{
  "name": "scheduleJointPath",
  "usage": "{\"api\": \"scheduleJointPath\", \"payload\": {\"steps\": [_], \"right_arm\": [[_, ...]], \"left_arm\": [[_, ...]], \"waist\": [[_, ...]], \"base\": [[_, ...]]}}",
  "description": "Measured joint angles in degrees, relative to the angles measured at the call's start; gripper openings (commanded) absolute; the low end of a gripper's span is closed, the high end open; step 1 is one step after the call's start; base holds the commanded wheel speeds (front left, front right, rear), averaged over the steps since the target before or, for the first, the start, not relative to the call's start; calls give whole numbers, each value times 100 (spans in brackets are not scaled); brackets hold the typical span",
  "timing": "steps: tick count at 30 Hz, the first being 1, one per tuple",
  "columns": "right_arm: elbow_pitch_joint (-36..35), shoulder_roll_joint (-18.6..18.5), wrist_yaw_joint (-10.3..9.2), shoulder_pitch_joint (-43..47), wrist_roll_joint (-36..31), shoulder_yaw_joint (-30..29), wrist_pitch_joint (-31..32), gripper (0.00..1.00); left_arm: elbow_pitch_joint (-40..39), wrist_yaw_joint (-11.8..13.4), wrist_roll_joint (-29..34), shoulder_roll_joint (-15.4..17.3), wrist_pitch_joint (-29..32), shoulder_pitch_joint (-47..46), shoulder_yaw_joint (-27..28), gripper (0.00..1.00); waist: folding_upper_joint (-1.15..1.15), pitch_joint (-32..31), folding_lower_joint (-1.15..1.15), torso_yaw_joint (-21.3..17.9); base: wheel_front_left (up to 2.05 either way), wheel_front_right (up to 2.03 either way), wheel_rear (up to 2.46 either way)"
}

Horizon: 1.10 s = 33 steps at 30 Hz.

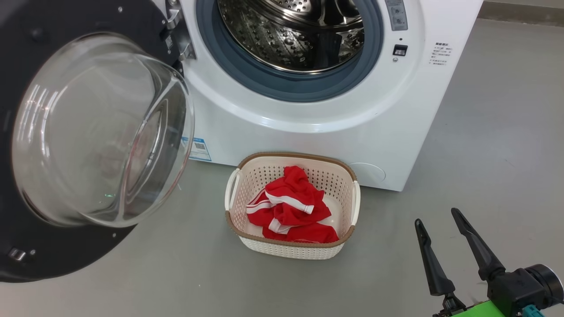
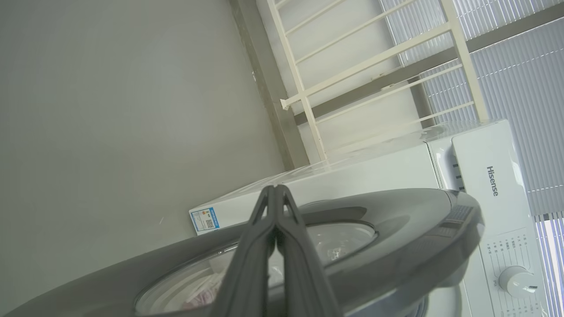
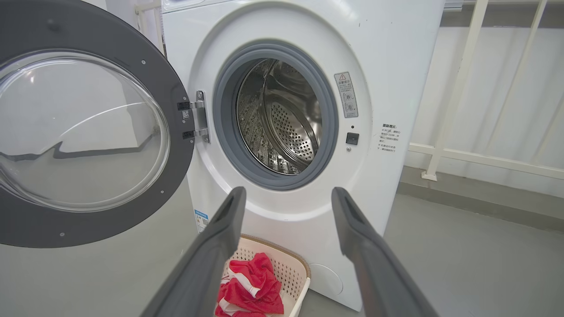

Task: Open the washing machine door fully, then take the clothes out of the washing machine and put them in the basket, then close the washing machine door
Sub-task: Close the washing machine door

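The white washing machine [image 1: 308, 127] stands with its round black-rimmed door [image 1: 88, 132] swung wide to the left, glass bowl bulging toward me. Its steel drum [image 1: 295, 31] looks bare. The red clothes with white stripes [image 1: 291, 207] lie in the cream basket [image 1: 291, 251] on the floor before the machine. My right gripper [image 1: 438, 218] hangs open at the lower right, well off from the basket, nothing between its fingers [image 3: 357, 220]. In the left wrist view my left gripper [image 2: 275, 189] is shut and empty, close over the outer face of the door [image 2: 396, 224].
Grey floor [image 1: 484, 145] spreads around the machine and basket. A cream railing [image 3: 462, 88] runs along the wall to the machine's right. The open door takes up the space on the left. The control panel and knob [image 2: 513, 281] are at the machine's top.
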Motion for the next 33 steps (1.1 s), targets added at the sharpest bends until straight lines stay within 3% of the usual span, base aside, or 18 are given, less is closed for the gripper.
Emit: {"api": "scheduleJointPath", "payload": {"steps": [10, 21, 33], "right_arm": [[-13, 0, 0, -2, 9, -11, 0, 100], [-33, 0, 0, -2, 26, -27, 0, 100], [-41, 0, 0, -29, 76, -33, 0, 100]], "left_arm": [[-276, -104, -222, -354, 276, 69, 20, 0], [-1224, -89, -568, -812, 675, 678, 84, 0], [-2622, 326, -792, -1392, 1021, 1308, 54, 0]], "waist": [[0, 14, 0, 89], [0, 1, 0, 128], [0, 51, 0, 111]], "base": [[0, 0, 0], [0, 0, 0], [0, 0, 0]]}}
